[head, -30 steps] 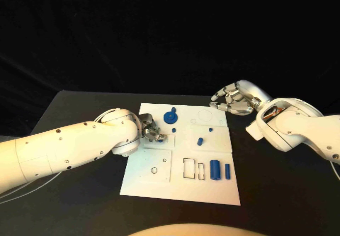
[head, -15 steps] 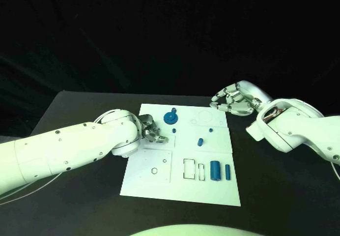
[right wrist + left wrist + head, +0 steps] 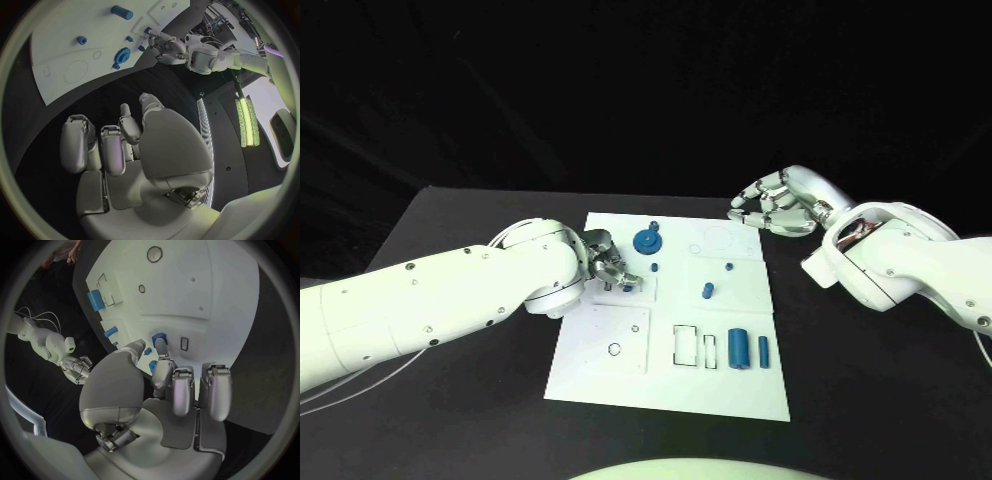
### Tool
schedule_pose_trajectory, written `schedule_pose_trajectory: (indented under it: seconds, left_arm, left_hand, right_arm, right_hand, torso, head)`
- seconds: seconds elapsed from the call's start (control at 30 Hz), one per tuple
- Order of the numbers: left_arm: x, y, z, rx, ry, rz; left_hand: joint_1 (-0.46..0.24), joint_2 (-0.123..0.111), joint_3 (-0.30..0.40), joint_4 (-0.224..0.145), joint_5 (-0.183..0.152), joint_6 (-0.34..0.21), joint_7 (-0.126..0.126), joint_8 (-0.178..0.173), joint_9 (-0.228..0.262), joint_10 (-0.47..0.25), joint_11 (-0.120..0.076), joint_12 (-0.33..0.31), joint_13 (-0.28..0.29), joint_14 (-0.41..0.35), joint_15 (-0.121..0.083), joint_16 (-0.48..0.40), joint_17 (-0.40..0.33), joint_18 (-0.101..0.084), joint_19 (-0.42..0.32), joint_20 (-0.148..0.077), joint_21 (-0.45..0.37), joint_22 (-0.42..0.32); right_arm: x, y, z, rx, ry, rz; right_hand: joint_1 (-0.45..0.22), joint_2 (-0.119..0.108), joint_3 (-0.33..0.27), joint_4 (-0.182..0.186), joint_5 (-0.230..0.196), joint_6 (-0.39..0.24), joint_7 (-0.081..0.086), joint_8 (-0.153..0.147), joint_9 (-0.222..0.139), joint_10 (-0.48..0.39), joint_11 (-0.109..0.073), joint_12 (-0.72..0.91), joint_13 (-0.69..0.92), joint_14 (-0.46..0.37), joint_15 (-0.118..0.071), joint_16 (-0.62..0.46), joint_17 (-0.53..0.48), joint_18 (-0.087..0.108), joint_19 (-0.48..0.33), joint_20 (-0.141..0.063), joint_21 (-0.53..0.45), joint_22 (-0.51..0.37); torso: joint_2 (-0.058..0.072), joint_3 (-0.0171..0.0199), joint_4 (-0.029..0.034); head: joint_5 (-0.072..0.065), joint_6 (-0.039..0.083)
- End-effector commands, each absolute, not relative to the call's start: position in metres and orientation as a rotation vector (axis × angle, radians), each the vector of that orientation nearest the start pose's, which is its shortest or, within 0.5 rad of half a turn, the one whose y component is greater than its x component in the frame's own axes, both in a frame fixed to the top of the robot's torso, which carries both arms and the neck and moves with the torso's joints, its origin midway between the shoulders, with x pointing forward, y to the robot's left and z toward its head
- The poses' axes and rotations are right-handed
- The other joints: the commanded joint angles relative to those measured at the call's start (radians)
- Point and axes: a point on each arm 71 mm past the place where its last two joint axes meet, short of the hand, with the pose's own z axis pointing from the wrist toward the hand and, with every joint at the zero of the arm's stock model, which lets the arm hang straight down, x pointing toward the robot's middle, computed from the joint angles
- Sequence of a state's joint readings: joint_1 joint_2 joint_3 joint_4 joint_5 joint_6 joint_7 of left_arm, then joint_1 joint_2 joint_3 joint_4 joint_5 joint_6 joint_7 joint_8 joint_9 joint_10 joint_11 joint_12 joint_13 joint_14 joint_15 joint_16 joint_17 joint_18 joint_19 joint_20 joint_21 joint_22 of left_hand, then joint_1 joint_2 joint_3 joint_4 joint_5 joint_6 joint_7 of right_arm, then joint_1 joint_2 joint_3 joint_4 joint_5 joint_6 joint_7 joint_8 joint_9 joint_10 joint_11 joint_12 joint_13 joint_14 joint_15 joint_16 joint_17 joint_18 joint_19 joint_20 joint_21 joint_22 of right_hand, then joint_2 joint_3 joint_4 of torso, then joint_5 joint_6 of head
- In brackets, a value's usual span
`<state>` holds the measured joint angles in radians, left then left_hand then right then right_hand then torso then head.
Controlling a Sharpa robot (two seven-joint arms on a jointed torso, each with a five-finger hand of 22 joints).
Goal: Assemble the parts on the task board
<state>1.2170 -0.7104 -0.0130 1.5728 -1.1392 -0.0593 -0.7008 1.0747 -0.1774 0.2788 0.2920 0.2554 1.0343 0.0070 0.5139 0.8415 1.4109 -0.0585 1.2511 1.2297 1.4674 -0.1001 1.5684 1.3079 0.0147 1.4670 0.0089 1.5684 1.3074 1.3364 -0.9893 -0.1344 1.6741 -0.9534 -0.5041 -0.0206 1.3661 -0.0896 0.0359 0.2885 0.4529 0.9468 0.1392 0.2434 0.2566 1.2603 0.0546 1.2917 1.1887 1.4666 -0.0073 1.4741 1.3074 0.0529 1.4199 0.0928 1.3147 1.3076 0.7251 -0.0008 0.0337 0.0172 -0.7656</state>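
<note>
Our left robot hand point(image 3: 610, 265) is over the left edge of the task board point(image 3: 625, 370), its fingertips point(image 3: 160, 346) touching a small blue block point(image 3: 159, 338) near a rectangular slot point(image 3: 184, 343); whether it truly pinches the block we cannot tell. If the block tips or slides, it could miss its seat. Our right robot hand point(image 3: 772, 205) hovers curled and empty above the worktop point(image 3: 459, 215), near the board's far right corner.
</note>
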Motion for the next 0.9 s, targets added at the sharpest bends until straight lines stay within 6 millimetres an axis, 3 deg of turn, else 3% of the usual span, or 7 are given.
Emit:
schedule_pose_trajectory:
  seconds: [0.03, 0.33, 0.5, 0.67, 0.9]
  left_arm:
    - [0.475, 0.149, -0.193, -0.252, 2.189, -0.355]
    - [0.483, 0.155, -0.169, -0.226, 2.17, -0.348]
    - [0.497, 0.164, -0.149, -0.246, 2.142, -0.334]
    - [0.516, 0.174, -0.134, -0.284, 2.104, -0.303]
    - [0.537, 0.183, -0.132, -0.314, 2.082, -0.246]
  left_hand:
    - [0.003, 0.011, -0.01, 0.0, 0.004, -0.001, 0.005, -0.004, 0.002, -0.005, 0.006, 0.002, -0.002, 0.103, -0.003, 0.002, 0.263, -0.015, 0.104, -0.006, 0.002, 0.263]
    - [0.007, 0.015, -0.019, -0.001, 0.005, -0.004, 0.005, -0.005, 0.002, -0.008, 0.007, -0.002, -0.006, 0.103, -0.002, 0.002, 0.263, -0.015, 0.104, -0.006, 0.002, 0.263]
    - [0.038, 0.023, -0.036, -0.002, 0.005, -0.021, 0.012, -0.02, -0.003, -0.028, 0.012, -0.029, -0.032, 0.103, 0.001, 0.002, 0.263, -0.015, 0.104, -0.004, 0.002, 0.263]
    - [0.053, 0.024, -0.052, -0.001, 0.005, -0.033, 0.021, -0.039, -0.016, -0.042, 0.019, -0.047, -0.051, 0.103, 0.007, 0.002, 0.263, -0.015, 0.104, 0.0, 0.002, 0.263]
    - [0.056, 0.026, -0.077, 0.001, 0.005, -0.036, 0.029, -0.064, -0.038, -0.049, 0.026, -0.054, -0.059, 0.103, 0.013, 0.002, 0.263, -0.015, 0.104, 0.006, 0.002, 0.263]
  right_arm:
    - [0.469, -0.237, -0.139, 0.289, 1.562, 0.869]
    - [0.47, -0.237, -0.139, 0.29, 1.561, 0.867]
    - [0.47, -0.237, -0.139, 0.29, 1.56, 0.867]
    - [0.47, -0.237, -0.139, 0.29, 1.56, 0.867]
    - [0.47, -0.237, -0.139, 0.291, 1.56, 0.867]
  right_hand:
    - [-0.009, -0.003, -0.007, 0.0, 0.004, -0.004, -0.003, 0.004, 0.002, -0.007, 0.001, -0.005, -0.001, 0.066, -0.009, -0.004, 0.114, 0.011, -0.005, 0.0, -0.006, 0.113]
    - [-0.009, -0.003, -0.007, 0.0, 0.004, -0.004, -0.003, 0.004, 0.002, -0.007, 0.001, -0.005, -0.001, 0.066, -0.009, -0.004, 0.114, 0.011, -0.005, 0.0, -0.006, 0.113]
    - [-0.009, -0.003, -0.007, 0.0, 0.004, -0.004, -0.003, 0.004, 0.002, -0.007, 0.001, -0.005, -0.001, 0.066, -0.009, -0.004, 0.114, 0.011, -0.005, 0.0, -0.006, 0.113]
    - [-0.009, -0.003, -0.007, 0.0, 0.004, -0.004, -0.003, 0.004, 0.002, -0.007, 0.001, -0.005, -0.001, 0.066, -0.009, -0.004, 0.114, 0.011, -0.005, 0.0, -0.006, 0.113]
    - [-0.011, -0.003, -0.008, 0.0, 0.004, -0.004, -0.003, 0.004, 0.002, -0.007, 0.001, -0.005, -0.001, 0.066, -0.009, -0.004, 0.113, 0.011, -0.005, 0.0, -0.006, 0.113]
  torso:
    - [0.0, 0.0, 0.0004]
    - [0.001, 0.0001, -0.0003]
    - [0.001, 0.0001, 0.0002]
    - [0.002, -0.0004, 0.0002]
    - [0.002, -0.0005, 0.0021]
  head:
    - [0.0, 0.004]
    - [0.001, 0.009]
    - [0.002, 0.012]
    - [0.01, 0.024]
    - [0.015, 0.028]
